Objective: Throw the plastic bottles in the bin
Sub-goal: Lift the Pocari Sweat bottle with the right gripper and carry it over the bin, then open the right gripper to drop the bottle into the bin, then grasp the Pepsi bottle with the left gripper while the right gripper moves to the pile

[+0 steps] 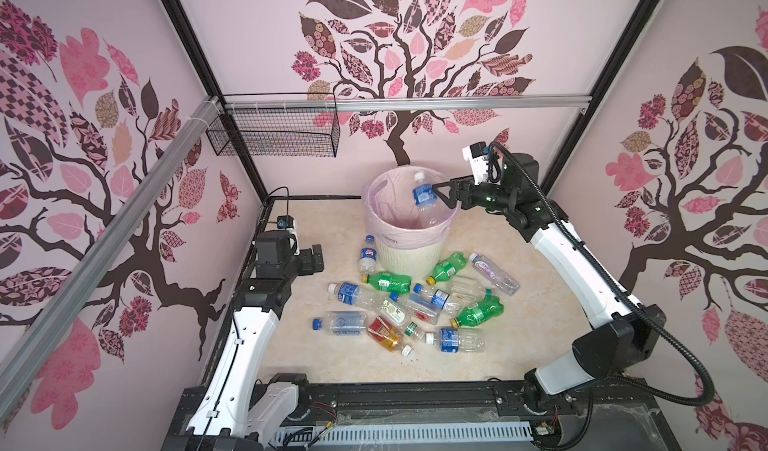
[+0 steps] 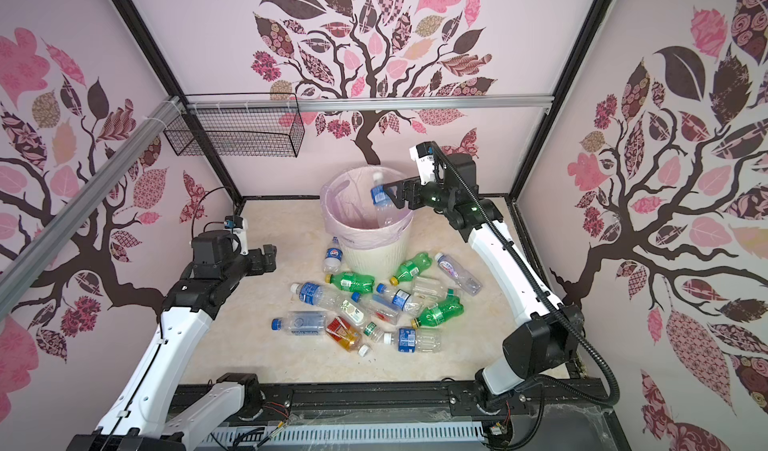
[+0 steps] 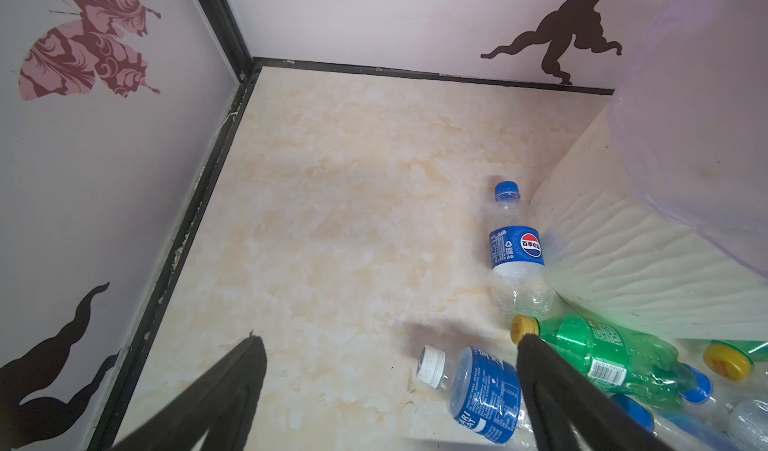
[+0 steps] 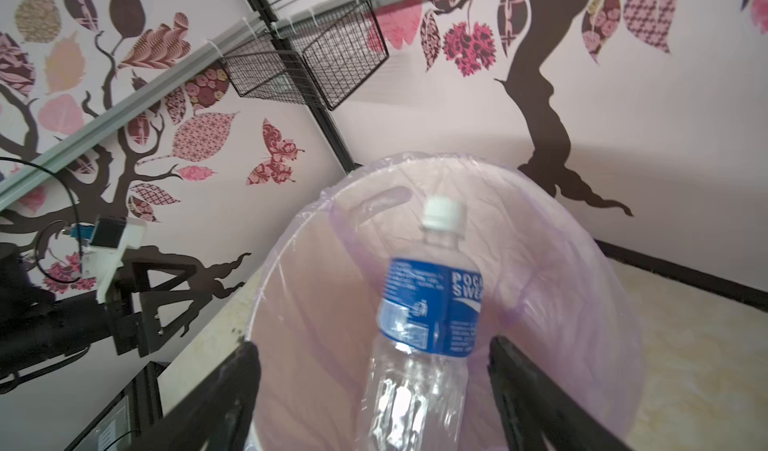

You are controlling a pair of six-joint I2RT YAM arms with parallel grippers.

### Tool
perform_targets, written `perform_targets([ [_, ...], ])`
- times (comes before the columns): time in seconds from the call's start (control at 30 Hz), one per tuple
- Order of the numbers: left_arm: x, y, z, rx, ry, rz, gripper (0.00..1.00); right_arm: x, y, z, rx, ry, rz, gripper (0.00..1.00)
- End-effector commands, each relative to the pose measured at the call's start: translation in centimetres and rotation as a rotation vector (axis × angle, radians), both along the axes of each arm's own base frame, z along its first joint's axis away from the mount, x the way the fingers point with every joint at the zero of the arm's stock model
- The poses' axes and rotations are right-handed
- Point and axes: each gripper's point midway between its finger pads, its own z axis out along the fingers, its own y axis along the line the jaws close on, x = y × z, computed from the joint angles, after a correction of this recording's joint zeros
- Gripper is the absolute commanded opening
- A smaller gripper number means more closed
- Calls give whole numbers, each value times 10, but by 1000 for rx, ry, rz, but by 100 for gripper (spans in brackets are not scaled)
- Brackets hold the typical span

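Note:
The bin (image 1: 409, 258) (image 2: 374, 258) is a cream ribbed basket with a pale pink liner, at the back middle. My right gripper (image 1: 442, 197) (image 4: 374, 345) hovers open over its rim. A clear bottle with a blue label and white cap (image 1: 424, 195) (image 4: 430, 307) hangs upright and blurred between the spread fingers, touching neither, partly inside the bin. Several plastic bottles (image 1: 415, 303) lie in a heap in front of the bin. My left gripper (image 1: 316, 258) (image 3: 390, 339) is open and empty, left of the heap above a blue-labelled bottle (image 3: 478, 386).
A Pepsi bottle (image 3: 517, 247) lies against the bin's left side, with a green yellow-capped bottle (image 3: 602, 353) beside it. A black wire mesh basket (image 1: 274, 133) hangs on the back-left rail. Walls close in the floor on three sides.

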Motion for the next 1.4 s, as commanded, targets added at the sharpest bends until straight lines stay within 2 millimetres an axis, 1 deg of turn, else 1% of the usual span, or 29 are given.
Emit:
perform_targets([
  [0.0,5,-6,6,-18,-4,-30,98,-19,-16,37,-18,-104,-49,92],
  [0.13,13,-15,-1,-72,16,-50,98,-38,-25,41,-39,-124,-67,93],
  [0.2,17,-19,-4,-96,20,-57,98,-51,-33,43,-40,-139,-87,94],
  [0.27,22,-23,-8,-119,26,-66,98,-60,-42,40,-49,-141,-122,95],
  [0.33,27,-29,-11,-142,41,-86,98,-68,-55,33,-64,-134,-184,95],
  [0.47,41,-44,-21,-198,77,-137,98,-82,-85,8,-107,-106,-323,97],
  [0.6,61,-59,-38,-286,127,-150,96,-89,-116,-25,-174,-56,-472,99],
  [0.7,76,-73,-56,-355,181,-161,94,-93,-129,-45,-199,-21,-534,100],
  [0.77,82,-88,-69,-393,234,-197,91,-93,-137,-56,-200,19,-571,100],
  [0.87,88,-108,-90,-366,301,-230,91,-94,-141,-68,-190,59,-582,99],
  [0.93,92,-115,-104,-312,334,-237,91,-97,-141,-71,-182,61,-582,100],
  [1.03,96,-122,-124,-256,396,-241,89,-101,-143,-77,-183,72,-584,100],
  [1.13,97,-125,-143,-217,443,-242,89,-107,-149,-83,-201,86,-603,100],
  [1.27,102,-130,-165,-236,475,-244,89,-116,-155,-87,-205,85,-617,100],
  [1.37,106,-141,-174,-278,497,-278,86,-119,-156,-90,-210,88,-618,100],
])
